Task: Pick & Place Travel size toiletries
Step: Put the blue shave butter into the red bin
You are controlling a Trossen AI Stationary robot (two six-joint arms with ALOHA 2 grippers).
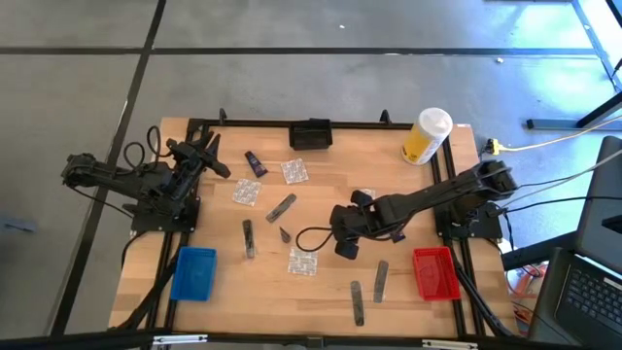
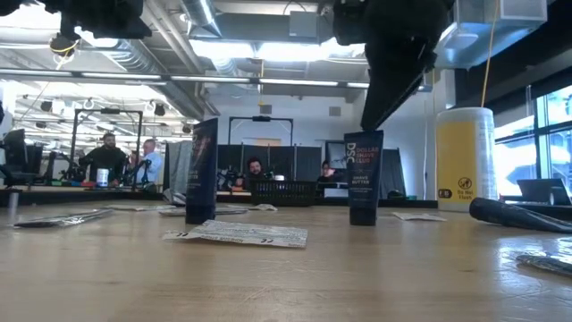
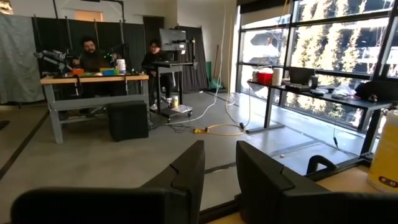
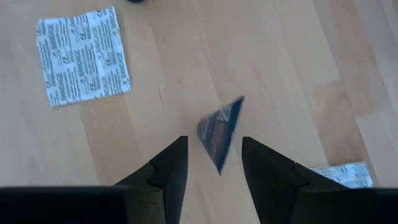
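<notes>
- The right hand (image 4: 214, 163) is hovering open above a small dark tube (image 4: 220, 132) standing upright near the tabletop's (image 1: 321, 292) middle, holding nothing.
- To grasp well, it should be descending straight, centring the tube between both fingers before closing.
- The left hand (image 3: 219, 168), parted and empty, is waiting over the left edge.
- The red tray (image 1: 434, 272) and blue tray (image 1: 193, 273) are holding nothing visible; sachets and sticks are lying scattered.

- two dark, matte black jointed arms, blocky housings at the joints.
- black cables loop beside each arm, one curling near the right gripper (image 1: 342, 236).
- left gripper (image 1: 207, 154) ends in two black fingers (image 3: 186, 174), wedge-shaped with angular faceted faces.
- both arms sit on black base plates.
</notes>
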